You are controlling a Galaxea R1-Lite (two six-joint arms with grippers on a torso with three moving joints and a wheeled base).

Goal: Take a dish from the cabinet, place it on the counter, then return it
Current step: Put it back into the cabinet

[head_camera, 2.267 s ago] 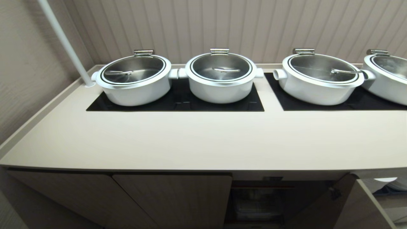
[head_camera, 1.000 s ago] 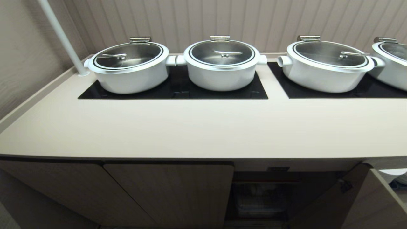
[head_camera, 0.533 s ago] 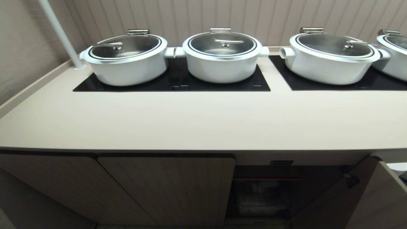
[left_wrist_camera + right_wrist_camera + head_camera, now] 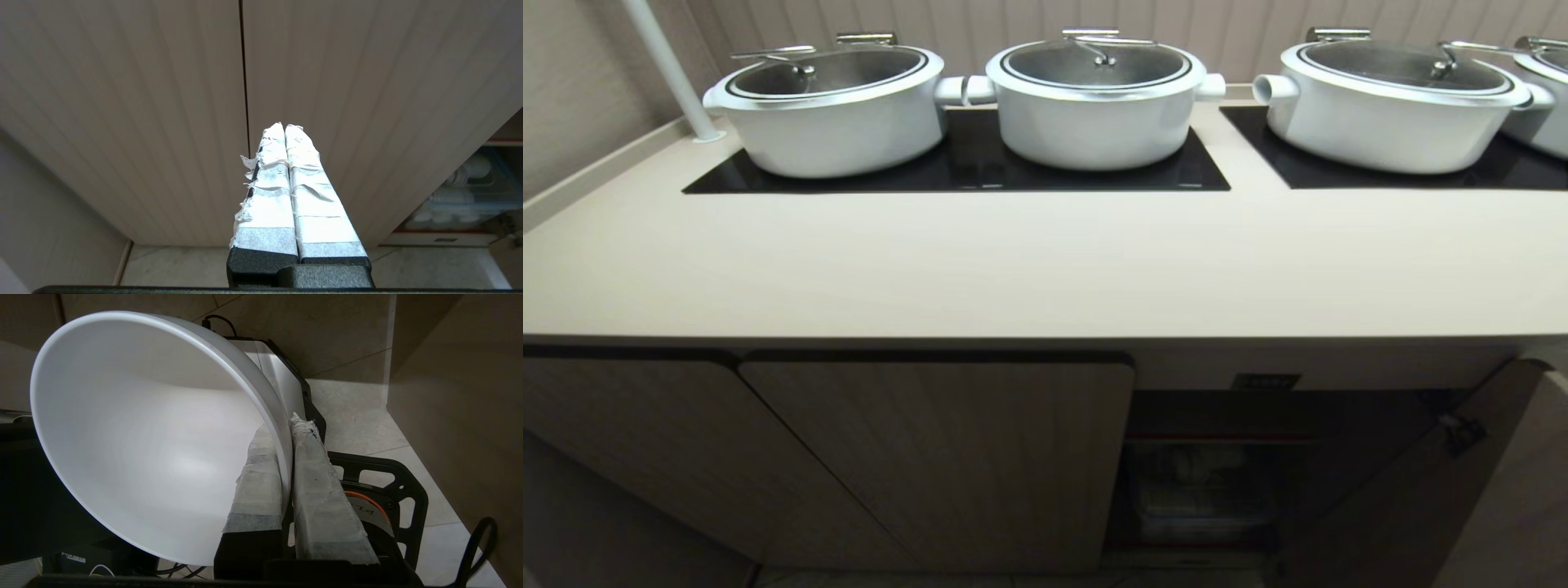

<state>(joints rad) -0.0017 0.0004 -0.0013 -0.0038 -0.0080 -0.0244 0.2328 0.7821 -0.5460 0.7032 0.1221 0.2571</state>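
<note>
While neither arm shows in the head view, your right tool (image 4: 286,428) is clamped on the rim of the dish (image 4: 135,433), one taped finger (image 4: 257,486) inside the bowl and the other on its outer wall. You hold the dish tilted on edge, its white hollow facing the wrist camera, off the bench and outside the cabinet. Beyond the tool you see pale floor tiles (image 4: 359,412), and beside it a beige panel (image 4: 457,396). Under the tool sits black robot hardware with an orange ring (image 4: 363,502).

Your left tool (image 4: 284,128) is shut with nothing in it, its taped fingers (image 4: 310,192) pressed together. Ahead of it are two closed cabinet doors (image 4: 143,102) with a thin seam between them. Off to one side of that tool you can see into the open compartment (image 4: 461,192), where white crockery sits in a clear bin on a red-edged shelf.

From the head view, the bench (image 4: 1045,261) carries white pots (image 4: 1094,98) with glass lids on black hob panels (image 4: 964,167). Below it the cabinet (image 4: 931,457) has one door swung open (image 4: 1421,482), a small black label (image 4: 1264,381) above the dark opening.
</note>
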